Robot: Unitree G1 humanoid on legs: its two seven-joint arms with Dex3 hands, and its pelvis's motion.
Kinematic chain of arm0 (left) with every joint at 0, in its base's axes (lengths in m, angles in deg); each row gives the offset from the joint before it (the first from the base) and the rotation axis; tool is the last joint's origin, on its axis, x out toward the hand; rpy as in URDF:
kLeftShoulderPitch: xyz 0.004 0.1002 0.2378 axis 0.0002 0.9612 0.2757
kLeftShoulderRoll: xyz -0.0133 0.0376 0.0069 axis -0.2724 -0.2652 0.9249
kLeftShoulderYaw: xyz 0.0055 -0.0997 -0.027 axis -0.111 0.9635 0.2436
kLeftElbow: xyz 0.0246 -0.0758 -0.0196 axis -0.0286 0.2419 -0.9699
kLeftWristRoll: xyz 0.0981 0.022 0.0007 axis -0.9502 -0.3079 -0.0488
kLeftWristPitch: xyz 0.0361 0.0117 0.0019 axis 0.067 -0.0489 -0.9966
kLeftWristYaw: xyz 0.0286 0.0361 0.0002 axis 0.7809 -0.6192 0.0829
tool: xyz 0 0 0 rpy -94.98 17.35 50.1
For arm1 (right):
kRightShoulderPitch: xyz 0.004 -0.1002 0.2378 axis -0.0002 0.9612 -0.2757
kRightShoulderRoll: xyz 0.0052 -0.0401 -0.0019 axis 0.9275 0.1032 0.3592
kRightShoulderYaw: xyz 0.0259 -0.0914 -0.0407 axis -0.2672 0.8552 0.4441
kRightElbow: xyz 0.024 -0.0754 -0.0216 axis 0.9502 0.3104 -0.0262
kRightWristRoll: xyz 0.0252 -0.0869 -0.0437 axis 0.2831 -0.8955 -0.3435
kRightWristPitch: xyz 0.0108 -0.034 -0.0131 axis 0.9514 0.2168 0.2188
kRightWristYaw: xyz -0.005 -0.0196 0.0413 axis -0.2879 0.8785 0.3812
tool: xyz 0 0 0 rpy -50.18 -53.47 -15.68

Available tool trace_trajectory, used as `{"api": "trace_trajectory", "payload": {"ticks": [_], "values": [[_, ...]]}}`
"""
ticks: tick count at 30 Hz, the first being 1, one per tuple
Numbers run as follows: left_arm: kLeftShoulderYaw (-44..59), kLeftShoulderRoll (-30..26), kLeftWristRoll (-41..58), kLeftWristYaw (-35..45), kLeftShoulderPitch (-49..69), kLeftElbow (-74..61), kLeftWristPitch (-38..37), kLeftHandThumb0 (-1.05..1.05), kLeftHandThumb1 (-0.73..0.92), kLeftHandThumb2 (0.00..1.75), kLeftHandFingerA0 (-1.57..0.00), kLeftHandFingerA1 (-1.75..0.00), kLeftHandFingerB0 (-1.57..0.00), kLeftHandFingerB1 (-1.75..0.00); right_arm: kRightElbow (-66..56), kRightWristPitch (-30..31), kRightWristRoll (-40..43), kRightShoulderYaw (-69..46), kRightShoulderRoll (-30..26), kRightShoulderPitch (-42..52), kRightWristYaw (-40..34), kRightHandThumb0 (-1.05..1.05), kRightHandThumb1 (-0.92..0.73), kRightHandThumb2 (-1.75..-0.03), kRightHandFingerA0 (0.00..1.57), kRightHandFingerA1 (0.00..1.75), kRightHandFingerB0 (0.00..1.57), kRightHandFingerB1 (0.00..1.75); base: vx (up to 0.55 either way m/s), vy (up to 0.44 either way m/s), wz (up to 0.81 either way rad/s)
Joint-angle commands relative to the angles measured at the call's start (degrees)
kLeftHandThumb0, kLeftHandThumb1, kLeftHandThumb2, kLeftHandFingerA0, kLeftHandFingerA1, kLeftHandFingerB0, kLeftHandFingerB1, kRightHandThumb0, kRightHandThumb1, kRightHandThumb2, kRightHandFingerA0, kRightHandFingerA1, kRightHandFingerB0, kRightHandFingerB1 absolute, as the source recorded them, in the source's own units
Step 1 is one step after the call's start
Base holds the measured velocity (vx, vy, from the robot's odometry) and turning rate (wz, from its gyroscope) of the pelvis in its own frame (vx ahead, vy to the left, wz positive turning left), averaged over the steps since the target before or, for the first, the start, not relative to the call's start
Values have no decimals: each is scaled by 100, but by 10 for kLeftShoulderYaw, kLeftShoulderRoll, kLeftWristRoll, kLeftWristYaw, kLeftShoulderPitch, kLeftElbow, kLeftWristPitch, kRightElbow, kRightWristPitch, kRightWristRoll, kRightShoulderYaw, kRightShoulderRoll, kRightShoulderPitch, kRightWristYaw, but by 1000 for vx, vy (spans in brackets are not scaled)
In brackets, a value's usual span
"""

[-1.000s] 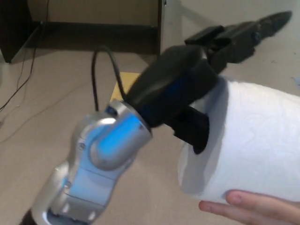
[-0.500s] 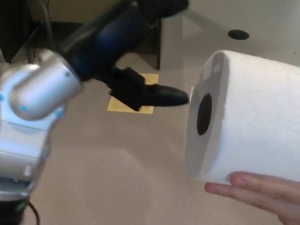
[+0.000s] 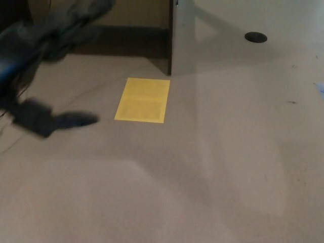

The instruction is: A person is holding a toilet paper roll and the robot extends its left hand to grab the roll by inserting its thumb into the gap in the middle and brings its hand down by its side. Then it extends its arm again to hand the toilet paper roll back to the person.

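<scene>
Head view: left hand [image 3: 43,119] at left edge of frame, motion-blurred, dark, one digit pointing right above floor [image 3: 212,167]. Holds nothing; finger spread cannot tell through blur. Toilet paper roll out of frame, so its axis unknown. Yellow sheet [image 3: 143,99] flat on floor, near dark post [image 3: 170,38]. Right hand unseen.

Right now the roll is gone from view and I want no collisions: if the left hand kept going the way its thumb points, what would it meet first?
The blurred left hand points toward picture right. The yellow sheet on the floor lies that way, but probably well below the hand. Depth is unclear; otherwise the way looks free.
</scene>
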Motion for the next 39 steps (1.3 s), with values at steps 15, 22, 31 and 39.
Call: {"api": "trace_trajectory", "payload": {"ticks": [15,22,31,39], "values": [[51,103,-112,-285,336,533,-358,-21,41,90,-3,-50,0,-48,5,5,-2,1,-1,6,-7,-40,-72,-62,65,51,52,43,0,0,0],[17,82,-130,-326,305,602,-360,-32,44,59,-30,-39,-26,-34,7,0,4,-5,-3,6,-10,-39,-71,-61,66,54,54,44,0,0,0],[-17,61,-152,-368,301,654,-397,-36,40,61,-38,-42,-30,-37,10,6,-3,2,-1,13,-13,-39,-72,-62,67,53,53,43,0,0,0],[-40,48,-149,-383,293,690,-435,-42,39,63,-40,-44,-30,-38,15,7,-3,3,1,12,-15,-40,-71,-62,65,51,53,42,0,0,0]]}}
